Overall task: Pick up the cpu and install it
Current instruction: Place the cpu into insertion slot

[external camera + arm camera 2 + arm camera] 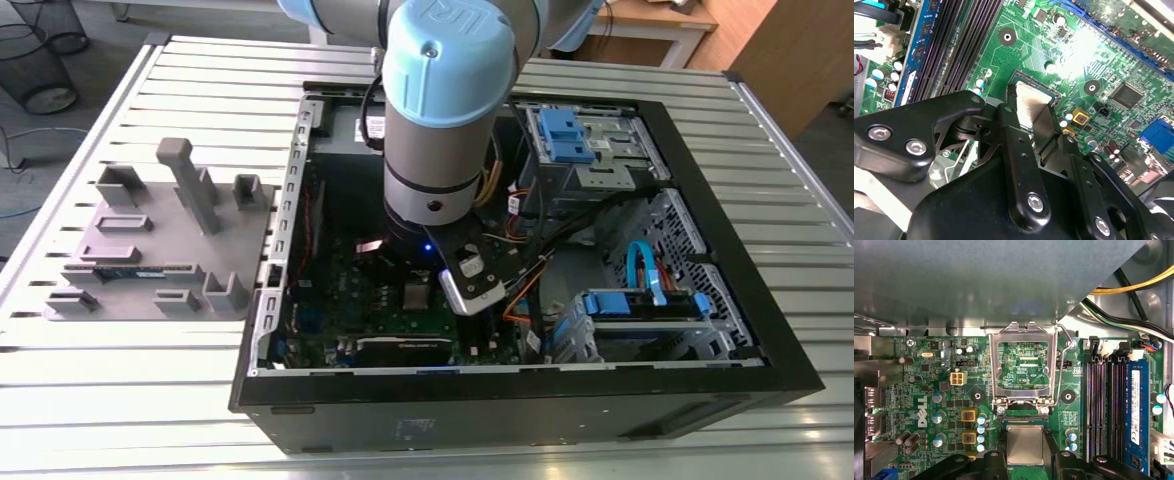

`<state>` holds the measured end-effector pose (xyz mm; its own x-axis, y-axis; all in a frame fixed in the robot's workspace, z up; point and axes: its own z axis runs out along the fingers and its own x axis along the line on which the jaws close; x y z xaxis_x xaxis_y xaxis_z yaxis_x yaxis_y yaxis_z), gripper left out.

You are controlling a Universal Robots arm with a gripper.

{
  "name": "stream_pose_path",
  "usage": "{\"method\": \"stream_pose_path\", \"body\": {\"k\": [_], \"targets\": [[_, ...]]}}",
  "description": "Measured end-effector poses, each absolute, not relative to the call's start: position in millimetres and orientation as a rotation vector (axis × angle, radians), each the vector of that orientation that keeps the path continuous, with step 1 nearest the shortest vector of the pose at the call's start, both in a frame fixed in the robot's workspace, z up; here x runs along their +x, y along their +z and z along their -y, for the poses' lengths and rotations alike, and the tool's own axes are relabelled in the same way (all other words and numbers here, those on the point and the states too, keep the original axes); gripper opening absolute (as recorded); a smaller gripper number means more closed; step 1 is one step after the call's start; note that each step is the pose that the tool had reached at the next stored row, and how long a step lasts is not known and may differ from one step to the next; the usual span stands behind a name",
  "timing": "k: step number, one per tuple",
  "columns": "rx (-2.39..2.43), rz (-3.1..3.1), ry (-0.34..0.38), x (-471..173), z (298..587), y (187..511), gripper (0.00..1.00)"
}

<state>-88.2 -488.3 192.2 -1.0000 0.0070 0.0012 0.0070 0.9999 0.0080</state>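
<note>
exterior view: off the arm, high up, looking steeply down; far enough to take in the whole open pc case [534,420] on the slatted table [134,400]; arm [441,110] at upper centre of the frame hides part of the motherboard [360,295].
first wrist view: on the arm, close, facing square onto the motherboard; socket frame [1024,365] mid-frame; gripper [1026,455] in the foreground.
second wrist view: on the arm, very close, slanted and tilted, looking past the gripper across the board.
shared: both wrist views see the cpu [1031,102] and memory slots [1099,405]; the exterior view shares the board.
</note>
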Motion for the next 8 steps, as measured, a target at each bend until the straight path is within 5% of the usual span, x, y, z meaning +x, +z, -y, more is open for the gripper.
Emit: {"method": "stream_pose_path", "body": {"k": [8], "targets": [[-0.011,3.140,-0.012,-88.2,488.3,192.1,0.45]]}}
